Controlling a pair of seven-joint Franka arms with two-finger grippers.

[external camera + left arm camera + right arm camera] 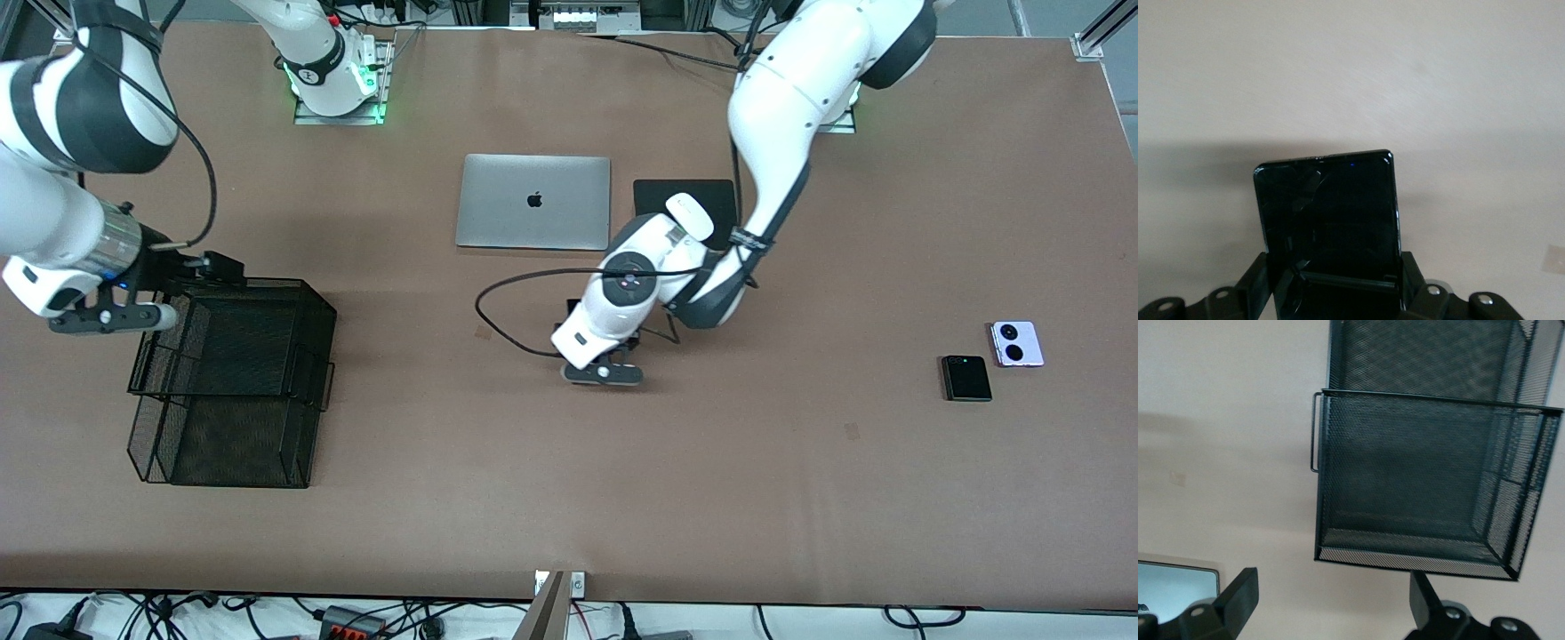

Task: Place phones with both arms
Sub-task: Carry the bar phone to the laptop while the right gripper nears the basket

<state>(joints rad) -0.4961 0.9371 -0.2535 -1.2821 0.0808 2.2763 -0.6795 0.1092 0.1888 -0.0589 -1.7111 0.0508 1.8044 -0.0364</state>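
A long black phone [1328, 213] with a cracked face stands between the fingers of my left gripper [1336, 267], which is shut on its lower part. That left gripper [603, 372] hangs over the bare middle of the table, and the hand hides the phone in the front view. A small black folded phone [966, 378] and a lilac-white phone [1016, 343] with two round lenses lie side by side toward the left arm's end. My right gripper [116, 316] hovers open and empty at the edge of the black mesh tray [240, 356]; in its wrist view the right gripper [1331, 587] shows only table between its fingers.
The mesh tray [1418, 487] has two stepped tiers, both bare. A shut silver laptop [533, 202] lies near the robots' bases, with a white mouse [690, 216] on a black pad [662, 196] beside it. A black cable loops from the left wrist over the table.
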